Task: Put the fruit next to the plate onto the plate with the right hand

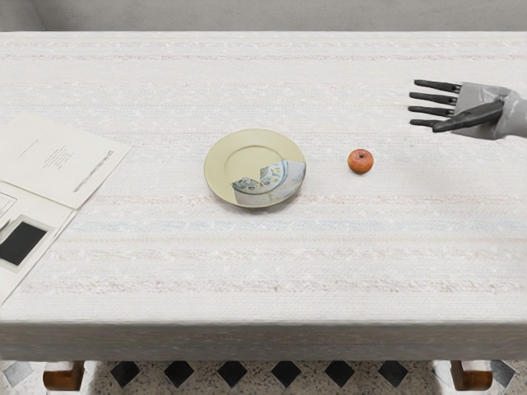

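The fingers (432, 98) are stretching out straight and spread, with the thumb lying apart below them, gripping nothing and pointing toward the picture's left. The right hand (473, 109) behind them is hovering above the surface (329, 263) at the far right, its arm coming in from that edge; the left arm is not showing. The fruit (360, 161), small, round and red, is sitting on the surface well apart from the hand, to its left and nearer the camera. It is lying near the right side of the plate (239, 152) without touching it. The plate is resting mid-surface, glossy and carrying nothing. Papers (49, 160) are lying at the left edge, away from the work. The step in hand appears to be the reach toward the fruit, with the task barely begun. Doing it well is likely meaning keeping the fingers wide while lowering over the fruit, then closing thumb and fingers evenly on opposite sides. A round fruit is apt to be rolling if nudged from one side, so a centred descent is looking safest.
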Action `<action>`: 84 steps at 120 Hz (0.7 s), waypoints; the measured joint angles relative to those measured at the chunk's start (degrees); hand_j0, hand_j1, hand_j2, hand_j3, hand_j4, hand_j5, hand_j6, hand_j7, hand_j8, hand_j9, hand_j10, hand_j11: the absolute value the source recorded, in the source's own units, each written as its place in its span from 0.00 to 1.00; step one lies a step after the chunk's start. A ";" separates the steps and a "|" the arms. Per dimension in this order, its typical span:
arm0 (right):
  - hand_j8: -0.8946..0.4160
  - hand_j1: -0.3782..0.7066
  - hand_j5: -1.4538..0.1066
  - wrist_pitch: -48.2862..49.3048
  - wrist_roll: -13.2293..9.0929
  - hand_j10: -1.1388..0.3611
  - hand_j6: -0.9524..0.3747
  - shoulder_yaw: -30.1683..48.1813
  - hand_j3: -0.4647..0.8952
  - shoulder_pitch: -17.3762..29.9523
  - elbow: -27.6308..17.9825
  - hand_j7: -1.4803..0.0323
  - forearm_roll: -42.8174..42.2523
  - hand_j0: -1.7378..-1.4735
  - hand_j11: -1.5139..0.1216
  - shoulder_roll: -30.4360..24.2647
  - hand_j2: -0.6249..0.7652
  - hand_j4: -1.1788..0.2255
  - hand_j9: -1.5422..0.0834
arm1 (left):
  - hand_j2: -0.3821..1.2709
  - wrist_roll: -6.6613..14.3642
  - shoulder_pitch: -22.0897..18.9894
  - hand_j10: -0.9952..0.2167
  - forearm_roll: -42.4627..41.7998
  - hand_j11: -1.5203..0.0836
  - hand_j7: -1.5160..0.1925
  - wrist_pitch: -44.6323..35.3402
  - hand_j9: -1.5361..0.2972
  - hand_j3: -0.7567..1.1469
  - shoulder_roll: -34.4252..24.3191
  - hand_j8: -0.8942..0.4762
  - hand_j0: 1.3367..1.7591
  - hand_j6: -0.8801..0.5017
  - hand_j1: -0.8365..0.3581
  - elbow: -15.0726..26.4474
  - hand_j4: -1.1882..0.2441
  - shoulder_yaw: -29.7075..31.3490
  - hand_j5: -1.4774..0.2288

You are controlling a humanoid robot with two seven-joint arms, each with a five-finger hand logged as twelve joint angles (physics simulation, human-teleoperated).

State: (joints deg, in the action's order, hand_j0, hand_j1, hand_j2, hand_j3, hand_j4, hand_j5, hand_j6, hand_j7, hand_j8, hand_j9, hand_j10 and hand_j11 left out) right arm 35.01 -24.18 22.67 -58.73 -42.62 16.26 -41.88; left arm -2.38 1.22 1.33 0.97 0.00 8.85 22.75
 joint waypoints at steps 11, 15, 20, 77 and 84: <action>0.66 0.07 0.90 0.01 -0.11 0.74 0.69 0.07 0.34 0.03 -0.21 0.95 -0.13 0.30 0.90 -0.13 0.44 0.82 0.92 | 0.26 0.00 -0.03 0.63 0.00 0.76 0.71 0.00 0.67 0.40 0.00 0.48 0.76 0.47 0.76 0.00 0.67 0.00 0.69; 0.66 0.07 0.90 0.01 -0.02 0.74 0.69 0.18 0.34 -0.03 -0.24 0.95 -0.18 0.30 0.90 0.05 0.44 0.82 0.92 | 0.26 0.00 0.01 0.63 0.00 0.76 0.71 0.00 0.67 0.40 0.00 0.48 0.76 0.47 0.76 -0.01 0.67 0.00 0.69; 0.66 0.07 0.90 0.01 0.20 0.74 0.69 0.65 0.34 -0.09 -0.26 0.95 -0.18 0.30 0.90 0.29 0.44 0.82 0.92 | 0.26 0.00 -0.06 0.63 0.00 0.76 0.71 0.00 0.67 0.40 0.00 0.48 0.76 0.47 0.76 0.00 0.67 0.00 0.69; 0.65 0.07 0.90 -4.91 1.96 0.73 0.69 13.70 0.34 -0.59 -24.40 0.95 -52.70 0.30 0.89 2.38 0.44 0.81 0.92 | 0.26 0.00 0.01 0.63 0.00 0.76 0.71 0.00 0.67 0.40 0.00 0.48 0.76 0.47 0.76 0.00 0.67 0.01 0.69; 0.65 0.07 0.90 -9.53 0.98 0.73 0.69 12.45 0.34 -0.42 -28.26 0.94 -56.02 0.30 0.89 1.63 0.44 0.81 0.92 | 0.26 0.00 0.01 0.63 0.00 0.76 0.71 0.00 0.67 0.40 0.00 0.48 0.76 0.47 0.76 0.00 0.67 0.01 0.69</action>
State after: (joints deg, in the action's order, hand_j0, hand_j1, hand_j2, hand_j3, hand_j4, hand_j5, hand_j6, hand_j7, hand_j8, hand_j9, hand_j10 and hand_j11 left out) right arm 25.48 -23.20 35.12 -59.15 -70.88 -39.76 -40.25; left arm -2.38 1.23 1.32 0.97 0.00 8.84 22.76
